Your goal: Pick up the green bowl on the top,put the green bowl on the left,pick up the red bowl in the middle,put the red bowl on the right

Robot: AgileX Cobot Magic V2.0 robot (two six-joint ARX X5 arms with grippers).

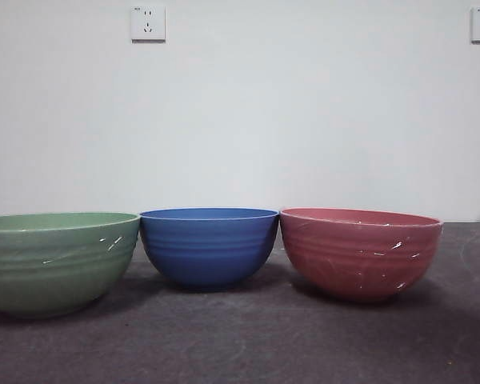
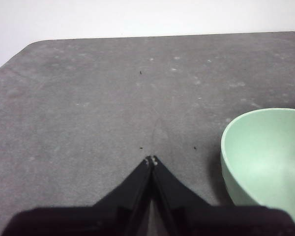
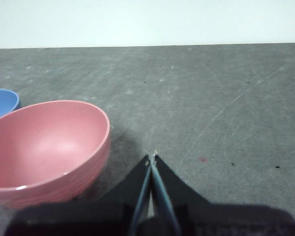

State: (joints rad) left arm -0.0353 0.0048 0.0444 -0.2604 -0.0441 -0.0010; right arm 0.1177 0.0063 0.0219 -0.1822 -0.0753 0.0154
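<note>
Your green bowl (image 1: 58,260) sits at nine o'clock on the counter (image 1: 248,340), blue bowl (image 1: 209,246) centre, red bowl (image 1: 360,252) at three; left gripper (image 2: 151,160) and right gripper (image 3: 152,156) pressed together, empty

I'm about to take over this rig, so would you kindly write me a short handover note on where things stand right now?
Left pincer: shut, empty, over bare table beside the green bowl.
Right pincer: shut, empty, beside the red bowl.
Bowls: three in a row, upright on the table, none stacked. Green on the left, blue bowl in the middle, red on the right.
Done: green bowl set on the left, red bowl set on the right.
Left: nothing of the task appears outstanding.
</note>
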